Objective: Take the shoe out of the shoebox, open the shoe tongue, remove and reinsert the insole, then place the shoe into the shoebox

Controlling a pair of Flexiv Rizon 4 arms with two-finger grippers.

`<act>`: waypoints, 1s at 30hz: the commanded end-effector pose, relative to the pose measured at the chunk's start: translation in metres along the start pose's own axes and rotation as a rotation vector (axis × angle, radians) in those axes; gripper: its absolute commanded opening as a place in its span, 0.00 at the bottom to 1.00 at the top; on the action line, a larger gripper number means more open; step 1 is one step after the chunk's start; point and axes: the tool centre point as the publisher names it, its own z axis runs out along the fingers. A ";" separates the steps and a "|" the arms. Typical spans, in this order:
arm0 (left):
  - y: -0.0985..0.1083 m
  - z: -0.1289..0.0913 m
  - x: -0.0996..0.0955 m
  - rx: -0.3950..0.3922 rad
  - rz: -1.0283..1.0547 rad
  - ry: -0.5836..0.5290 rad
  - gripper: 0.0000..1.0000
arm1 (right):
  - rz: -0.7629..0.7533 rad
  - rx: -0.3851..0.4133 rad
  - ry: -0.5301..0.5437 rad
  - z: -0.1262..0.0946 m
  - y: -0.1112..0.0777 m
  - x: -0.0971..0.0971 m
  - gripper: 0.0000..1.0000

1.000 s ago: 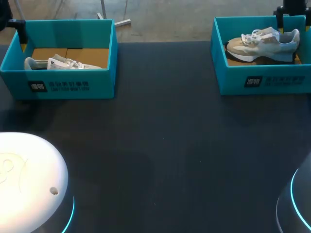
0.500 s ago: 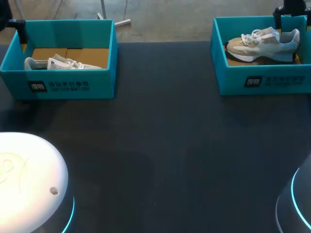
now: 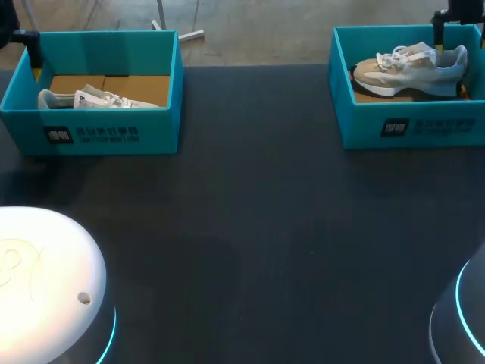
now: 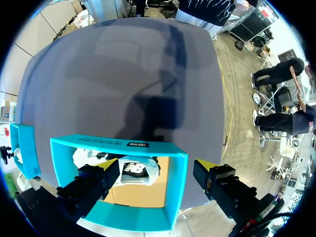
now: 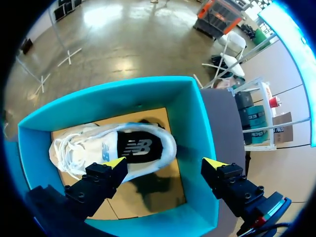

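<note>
Two teal shoeboxes stand at the table's far edge. The left shoebox (image 3: pixel 91 135) holds a white shoe (image 3: pixel 97 98) lying low on its cardboard floor. In the right shoebox (image 3: pixel 409 125) a beige and white sneaker (image 3: pixel 409 68) sits upright on its sole. My left gripper (image 4: pixel 155 165) hangs open over the left shoebox (image 4: pixel 118 145), its yellow tips wide apart, one over the white shoe (image 4: pixel 134 170) and the other beyond the box's side. Above the right shoebox (image 5: pixel 197 123) my right gripper (image 5: pixel 164 163) is open, and the sneaker (image 5: pixel 108 150) lies beneath it untouched.
The dark table (image 3: pixel 250 243) stretches between the boxes and my arm bases (image 3: pixel 45 288) at the near corners. The table's far edge (image 3: pixel 250 67) runs just behind both boxes.
My right gripper has barely moved and stays over the right box's far corner. Neither the shoes, the boxes nor the left arm have moved.
</note>
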 end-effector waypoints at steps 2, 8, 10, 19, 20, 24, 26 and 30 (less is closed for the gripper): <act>-0.002 0.000 0.000 -0.003 0.000 0.002 1.00 | -0.021 0.024 -0.002 0.006 0.010 0.003 0.97; -0.002 0.000 0.000 -0.003 0.000 0.002 1.00 | -0.038 0.040 0.010 0.017 0.013 0.001 0.81; -0.002 0.000 0.000 -0.003 0.000 0.002 1.00 | -0.043 0.053 0.019 0.021 0.015 -0.001 0.59; -0.002 0.000 0.000 -0.003 0.000 0.002 1.00 | -0.063 0.055 0.006 0.032 0.019 -0.005 0.67; -0.002 0.000 0.000 -0.003 0.000 0.002 1.00 | -0.065 0.056 0.007 0.033 0.019 -0.006 0.67; -0.002 0.000 0.000 -0.003 0.000 0.002 1.00 | -0.069 0.062 0.005 0.039 0.020 -0.006 0.67; -0.002 0.000 0.000 -0.003 0.000 0.002 1.00 | -0.069 0.070 0.007 0.042 0.019 -0.006 0.69; -0.002 0.000 0.000 -0.003 0.000 0.002 1.00 | -0.068 0.078 0.007 0.047 0.019 -0.006 0.71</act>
